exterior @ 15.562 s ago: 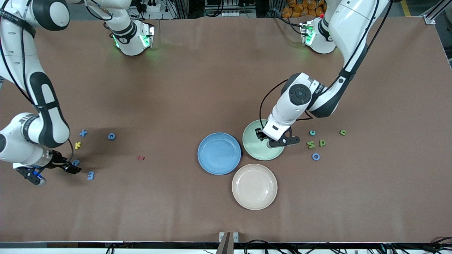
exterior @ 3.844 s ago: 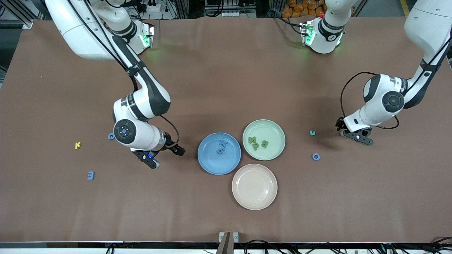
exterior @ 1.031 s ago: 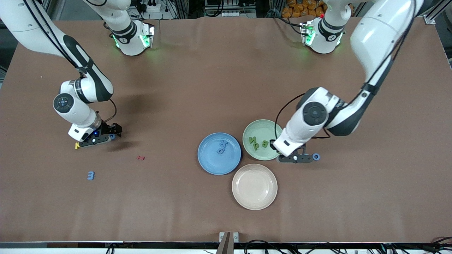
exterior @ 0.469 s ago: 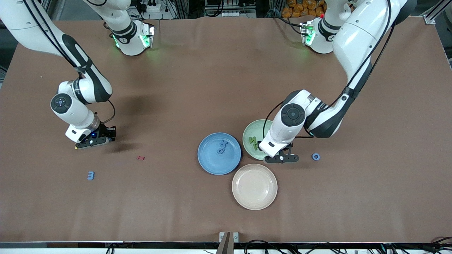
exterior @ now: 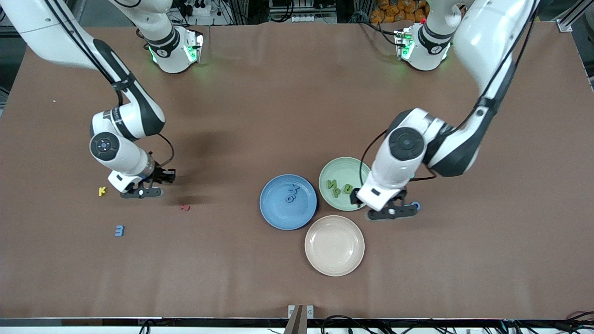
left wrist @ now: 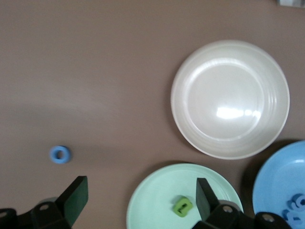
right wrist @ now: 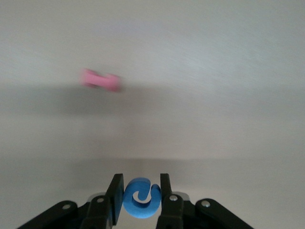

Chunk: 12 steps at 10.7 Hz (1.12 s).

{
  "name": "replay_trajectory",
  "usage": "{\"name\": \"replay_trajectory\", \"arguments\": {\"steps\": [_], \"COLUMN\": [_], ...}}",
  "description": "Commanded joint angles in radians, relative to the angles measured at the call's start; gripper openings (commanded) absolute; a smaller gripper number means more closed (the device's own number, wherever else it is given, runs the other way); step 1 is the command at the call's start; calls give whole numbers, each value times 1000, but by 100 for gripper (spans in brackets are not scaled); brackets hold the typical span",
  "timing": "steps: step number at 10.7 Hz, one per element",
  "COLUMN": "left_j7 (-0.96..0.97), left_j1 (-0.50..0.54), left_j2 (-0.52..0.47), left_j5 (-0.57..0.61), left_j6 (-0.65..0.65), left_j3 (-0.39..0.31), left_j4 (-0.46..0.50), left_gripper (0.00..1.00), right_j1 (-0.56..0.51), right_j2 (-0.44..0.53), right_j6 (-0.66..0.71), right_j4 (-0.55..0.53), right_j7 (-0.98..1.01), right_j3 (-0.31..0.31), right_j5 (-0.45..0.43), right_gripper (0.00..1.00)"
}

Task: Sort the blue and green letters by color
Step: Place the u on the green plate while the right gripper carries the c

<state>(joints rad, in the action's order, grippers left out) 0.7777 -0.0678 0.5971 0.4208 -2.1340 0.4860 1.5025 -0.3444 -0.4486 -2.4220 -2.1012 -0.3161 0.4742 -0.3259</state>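
Brown table (exterior: pixel 297 116): plates (exterior: pixel 334 246), scattered letters (exterior: pixel 119 230)

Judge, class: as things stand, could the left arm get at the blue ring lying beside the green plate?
Probably yes: the left gripper hangs open by the green plate, the blue ring lies close by on bare table, and nothing stands between them.

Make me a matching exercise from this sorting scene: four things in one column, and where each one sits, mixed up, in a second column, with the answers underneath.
Things
1. blue 3
2. blue ring
3. blue C
4. cream plate

Places
A. between the right gripper's fingers
B. bare, nearest the front camera of the three plates
C. on the table by the open left gripper, beside the green plate
D. on the table, nearer the front camera than the yellow K

Pairs: 1-D, 2-C, 3-A, 4-B
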Motion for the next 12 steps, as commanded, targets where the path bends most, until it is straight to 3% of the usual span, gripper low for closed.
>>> {"name": "replay_trajectory", "arguments": {"steps": [1,2,3,7,10,12], "left_j7": [-12,-12,-15,-188,-323,-344], "left_j1": [71,95,121,218,282,293], "left_j2": [-164,-193,-227,-295,-324,-350], "left_j5": [-25,-66,-130,-217,-227,-284], "left_j6": [84,110,144,248,281,301], "left_j3": [3,6,3,6,6,-1], "left_j4": [30,30,28,25,25,25], "left_gripper": [100,100,100,100,100,100], "right_j1": [62,112,177,378,504,533], "right_j2": [-19,-39,-80,-235,-268,-285], "right_j6": [116,125,126,112,112,110], "right_j4": [142,183,249,469,542,570], "right_j7": [-53,-95,-195,-567,-662,-681], "right_j3": [47,46,46,28,-52,-66], "right_j5": [290,379,407,398,406,404], "right_gripper": [0,0,0,0,0,3]}}
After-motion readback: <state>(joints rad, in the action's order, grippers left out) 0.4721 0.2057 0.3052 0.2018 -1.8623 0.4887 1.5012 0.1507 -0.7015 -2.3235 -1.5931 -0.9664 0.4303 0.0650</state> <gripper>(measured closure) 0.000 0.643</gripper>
